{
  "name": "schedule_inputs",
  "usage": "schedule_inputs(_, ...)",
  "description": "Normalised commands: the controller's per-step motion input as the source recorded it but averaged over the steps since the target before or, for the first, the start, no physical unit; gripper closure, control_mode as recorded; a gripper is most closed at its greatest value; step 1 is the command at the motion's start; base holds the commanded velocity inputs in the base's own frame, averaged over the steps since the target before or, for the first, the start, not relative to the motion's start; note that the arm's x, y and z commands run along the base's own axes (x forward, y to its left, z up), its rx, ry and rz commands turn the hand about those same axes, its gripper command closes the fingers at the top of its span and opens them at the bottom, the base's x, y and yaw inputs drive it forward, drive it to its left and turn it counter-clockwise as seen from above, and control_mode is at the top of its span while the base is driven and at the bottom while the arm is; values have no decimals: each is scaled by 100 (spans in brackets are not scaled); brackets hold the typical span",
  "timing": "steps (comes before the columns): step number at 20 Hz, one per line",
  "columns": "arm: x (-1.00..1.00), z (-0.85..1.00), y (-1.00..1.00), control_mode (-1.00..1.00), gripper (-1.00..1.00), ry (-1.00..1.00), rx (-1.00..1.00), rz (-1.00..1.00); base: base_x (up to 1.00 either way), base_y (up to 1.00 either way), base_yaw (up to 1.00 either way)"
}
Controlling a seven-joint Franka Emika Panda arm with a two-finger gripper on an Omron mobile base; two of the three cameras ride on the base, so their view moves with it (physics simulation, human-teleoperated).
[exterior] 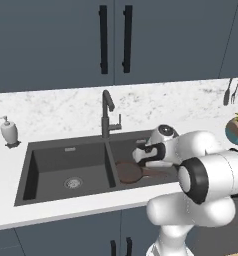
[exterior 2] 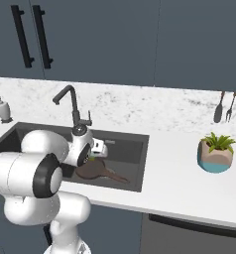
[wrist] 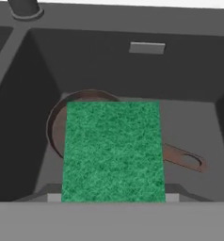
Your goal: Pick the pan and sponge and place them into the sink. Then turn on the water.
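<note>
**Sponge held over the right basin, pan already in it**

Landmark: the faucet (exterior: 107,114) at the back of the sink (exterior: 36,155), on the divider line.

- Gripper (exterior: 141,156) hangs over the basin to the right of the faucet, low, near the basin's front half. In the right base view the gripper (exterior 2: 96,151) sits just in front of and below the faucet (exterior 2: 70,106).
- Jaws pinch the sponge (wrist: 112,151): in the hand view its green face sits square across the fingers' position and hides the tips. A sliver of green shows at the gripper in the right base view (exterior 2: 91,158).
- Pan (exterior: 130,171) lies flat on the floor of that same basin, right of the faucet and toward the front. Handle points right, away from the divider. In the hand view the pan (wrist: 57,127) is directly beneath the sponge, partly covered by it.
- Left basin's drain (exterior: 73,182) is front-left of the faucet.
- Soap dispenser (exterior: 9,131) stands on the counter far left of the faucet; a potted plant (exterior 2: 216,153) far right.
</note>
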Motion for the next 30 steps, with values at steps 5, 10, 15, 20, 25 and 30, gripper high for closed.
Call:
schedule_inputs(5,5,-34,0,-100,100,13,0,0,0,0,0)
schedule_inputs(10,0,-29,1,-100,100,8,0,0,0,0,0)
schedule_inputs(15,12,-23,0,-100,100,1,0,0,0,0,0)
schedule_inputs(20,25,-33,0,-100,100,0,0,0,0,0,0)
schedule_inputs(25,22,-37,0,-100,100,0,0,0,0,0,0)
schedule_inputs(30,32,-35,0,-100,100,-1,0,0,0,0,0)
